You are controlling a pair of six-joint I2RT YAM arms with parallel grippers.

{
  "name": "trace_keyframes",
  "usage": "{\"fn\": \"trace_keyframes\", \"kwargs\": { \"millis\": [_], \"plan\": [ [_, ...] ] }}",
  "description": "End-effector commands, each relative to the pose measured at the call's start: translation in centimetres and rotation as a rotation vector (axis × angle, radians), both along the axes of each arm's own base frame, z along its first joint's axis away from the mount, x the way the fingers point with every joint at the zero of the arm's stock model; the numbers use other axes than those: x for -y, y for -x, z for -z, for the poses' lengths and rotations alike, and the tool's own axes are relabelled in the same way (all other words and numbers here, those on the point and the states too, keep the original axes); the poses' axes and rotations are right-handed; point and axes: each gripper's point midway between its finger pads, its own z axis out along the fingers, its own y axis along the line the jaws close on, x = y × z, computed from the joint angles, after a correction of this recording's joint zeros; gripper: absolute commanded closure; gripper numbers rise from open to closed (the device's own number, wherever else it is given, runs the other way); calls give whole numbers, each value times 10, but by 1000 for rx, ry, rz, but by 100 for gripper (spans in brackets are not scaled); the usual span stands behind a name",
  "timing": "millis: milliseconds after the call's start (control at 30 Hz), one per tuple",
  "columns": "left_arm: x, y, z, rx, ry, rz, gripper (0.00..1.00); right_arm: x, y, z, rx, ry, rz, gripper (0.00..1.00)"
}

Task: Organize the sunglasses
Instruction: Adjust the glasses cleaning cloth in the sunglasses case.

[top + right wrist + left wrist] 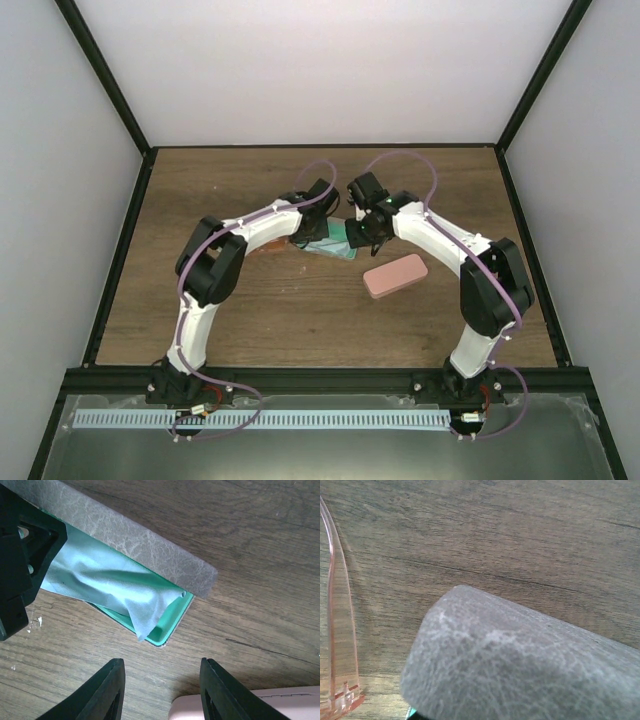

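Right pincer [161,666] hovers near grey case [150,555].

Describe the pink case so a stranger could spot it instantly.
On the wooden table, look just right of centre, on the near side of the right gripper. The pink case lies there alone, a rounded oblong; the neighbouring grey case is open, green-lined, with a blue cloth inside.

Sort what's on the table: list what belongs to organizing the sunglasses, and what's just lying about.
Belongs to the job:
sunglasses, only one clear pink temple showing, beside the grey case
grey case, open

Lying about:
blue cloth, in that case
pink case, off to the side
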Motion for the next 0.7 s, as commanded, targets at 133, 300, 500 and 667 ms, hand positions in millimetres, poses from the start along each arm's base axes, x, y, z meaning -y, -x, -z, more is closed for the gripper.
{"fn": "trace_keyframes", "kwargs": {
  "millis": [133, 300, 500, 667],
  "plan": [
    [-4, 2, -6, 24, -12, 15, 78, -12, 5, -10, 8, -87, -5, 60],
    [-18, 16, -15, 43, -13, 10, 76, -16, 17, -8, -17, -154, 0, 76],
    [-35, 29, -32, 85, -13, -9, 69, -21, 20, 1, -43, -194, 19, 99],
    [-37, 23, -48, 118, -13, -15, 48, -38, 20, -3, -66, -283, 10, 99]
  ]
}}
